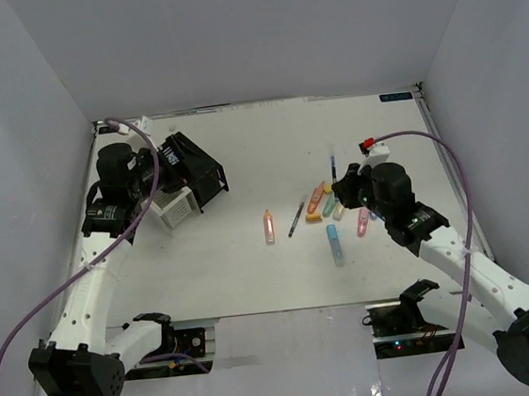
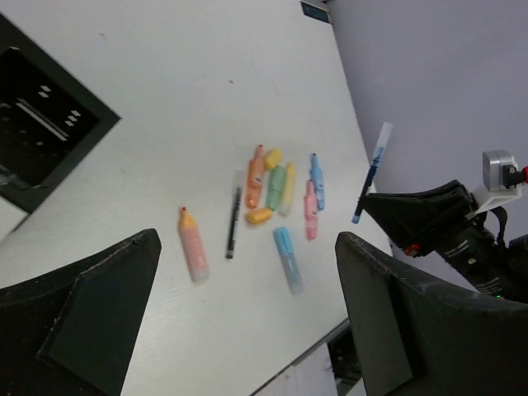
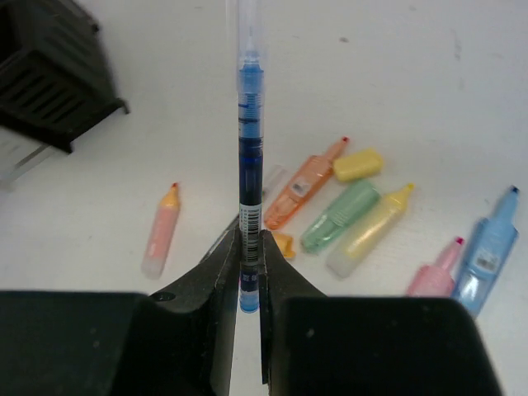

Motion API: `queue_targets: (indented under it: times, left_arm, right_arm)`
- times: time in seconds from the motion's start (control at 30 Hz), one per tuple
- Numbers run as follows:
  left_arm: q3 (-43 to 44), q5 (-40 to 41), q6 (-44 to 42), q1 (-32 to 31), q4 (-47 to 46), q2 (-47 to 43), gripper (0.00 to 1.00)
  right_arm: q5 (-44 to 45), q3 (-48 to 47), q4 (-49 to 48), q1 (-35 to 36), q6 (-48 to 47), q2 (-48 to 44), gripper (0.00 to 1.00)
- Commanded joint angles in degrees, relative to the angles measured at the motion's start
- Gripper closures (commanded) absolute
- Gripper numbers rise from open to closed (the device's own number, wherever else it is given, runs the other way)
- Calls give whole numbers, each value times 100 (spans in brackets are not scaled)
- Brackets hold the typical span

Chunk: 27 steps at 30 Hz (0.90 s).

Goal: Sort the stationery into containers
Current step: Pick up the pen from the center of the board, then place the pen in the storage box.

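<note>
Right fingers (image 3: 216, 276) clamped on blue pen (image 3: 249, 124), held above highlighter pile (image 3: 346, 216) on counter (image 1: 244, 276). Left fingers (image 2: 99, 318) spread open, empty, near black organiser (image 1: 200, 172), well left of pile.

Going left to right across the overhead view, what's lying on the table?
Desk organiser, lone orange highlighter, thin dark pen, light blue highlighter, pink highlighter. Skipped: the bunched highlighters and the held blue pen, which overlap.
</note>
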State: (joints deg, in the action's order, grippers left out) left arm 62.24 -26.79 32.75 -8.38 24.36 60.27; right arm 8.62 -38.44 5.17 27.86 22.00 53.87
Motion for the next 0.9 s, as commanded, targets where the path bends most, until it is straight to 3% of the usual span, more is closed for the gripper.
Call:
queue_targets:
  times: [0.0, 0.17, 0.5, 0.67, 0.87]
  left_arm:
    - [332, -452, 469, -617, -221, 143, 2]
    - [597, 278, 617, -1787, -562, 520, 2]
    - [763, 1552, 601, -3055, -1258, 1320, 8]
    - [843, 1896, 469, -3389, -1434, 1610, 17]
    - [895, 2011, 381, -3495, -1575, 1830, 40]
  right_arm:
    - [-1274, 257, -1226, 237, -793, -455, 92]
    - [-1917, 345, -1659, 545, -838, -640, 92]
    - [-2180, 381, -2204, 976, -627, -368, 92]
    - [-2207, 354, -2318, 1037, -583, -210, 92]
    - [-2163, 381, -2389, 1073, -583, -105, 92]
